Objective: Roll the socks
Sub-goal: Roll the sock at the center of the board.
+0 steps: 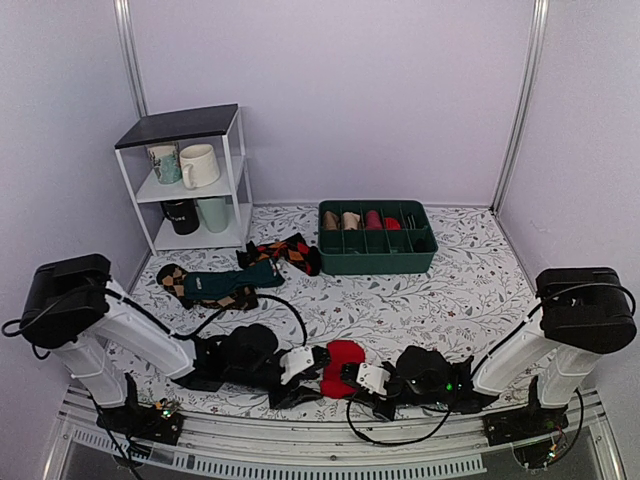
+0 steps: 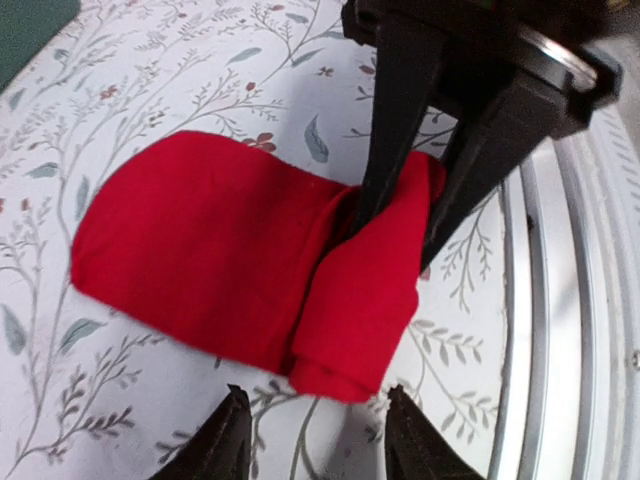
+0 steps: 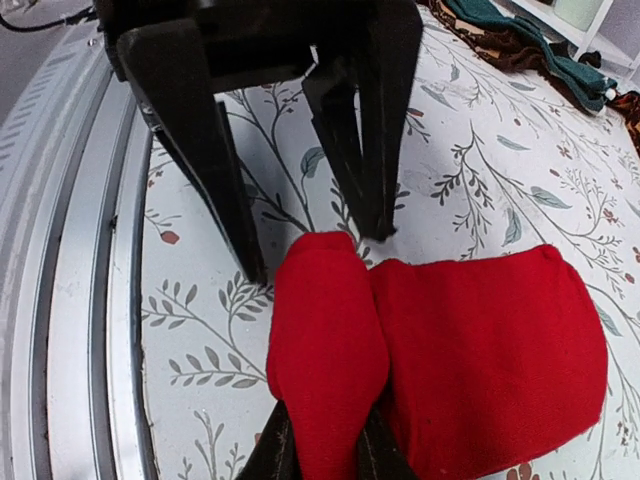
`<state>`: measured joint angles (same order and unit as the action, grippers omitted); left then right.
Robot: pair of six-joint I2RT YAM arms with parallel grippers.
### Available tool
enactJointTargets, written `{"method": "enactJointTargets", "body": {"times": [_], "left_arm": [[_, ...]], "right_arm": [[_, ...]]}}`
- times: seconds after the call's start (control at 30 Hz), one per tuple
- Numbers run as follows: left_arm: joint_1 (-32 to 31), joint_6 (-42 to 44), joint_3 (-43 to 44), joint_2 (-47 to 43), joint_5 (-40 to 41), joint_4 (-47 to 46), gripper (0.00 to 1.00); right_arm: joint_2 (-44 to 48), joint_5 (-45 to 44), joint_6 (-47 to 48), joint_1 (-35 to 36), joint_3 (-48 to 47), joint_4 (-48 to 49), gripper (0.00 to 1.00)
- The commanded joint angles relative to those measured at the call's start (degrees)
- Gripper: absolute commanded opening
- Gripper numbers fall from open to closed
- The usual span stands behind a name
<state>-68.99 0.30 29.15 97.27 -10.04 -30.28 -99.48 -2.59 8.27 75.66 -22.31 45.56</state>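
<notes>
Floral table (image 1: 420, 300): socks (image 1: 343, 362) run back from near edge, rolled end nearest it pinched by right gripper (image 3: 325, 445); left gripper (image 2: 315, 420) parted, just beside; toe, cuff indistinguishable.

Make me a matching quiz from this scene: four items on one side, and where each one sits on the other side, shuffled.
Things:
1 red socks
2 cream mug
3 teal sock
4 green divided box

Places:
A on the white shelf
B draped over an argyle sock
C at the near edge of the table, one end rolled
D far side of the table, right of the shelf

Pairs: 1-C, 2-A, 3-B, 4-D
</notes>
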Motion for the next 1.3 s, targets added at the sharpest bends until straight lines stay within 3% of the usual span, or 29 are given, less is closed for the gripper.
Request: {"method": "enactJointTargets", "body": {"times": [0.0, 0.17, 0.4, 0.7, 1.0, 1.27], "left_arm": [[-3.61, 8.39, -5.77, -8.71, 12.3, -4.74, 0.46], [-4.2, 15.86, -8.83, -12.4, 9.12, -9.79, 0.49], [-5.62, 18.08, -6.96, -7.29, 7.48, -10.38, 0.49], [-6.14, 18.76, -4.33, -0.52, 8.9, -9.49, 0.49], [-6.85, 19.43, -3.62, -0.69, 11.18, -10.23, 0.47], [-6.95, 18.09, -3.04, 0.68, 9.44, -9.31, 0.22]], "right_arm": [[-3.68, 11.03, -10.63, -2.43, 0.79, -6.29, 0.12], [-3.75, 22.16, -17.36, -6.12, 1.28, -6.48, 0.12], [-9.39, 30.94, -23.29, -9.38, -1.23, -9.06, 0.13], [-10.27, 31.54, -23.87, -10.26, -1.93, -10.13, 0.12], [-11.08, 32.01, -23.39, -10.43, -2.4, -10.91, 0.13], [-11.53, 32.17, -23.64, -10.74, -2.64, -11.2, 0.13]]}}
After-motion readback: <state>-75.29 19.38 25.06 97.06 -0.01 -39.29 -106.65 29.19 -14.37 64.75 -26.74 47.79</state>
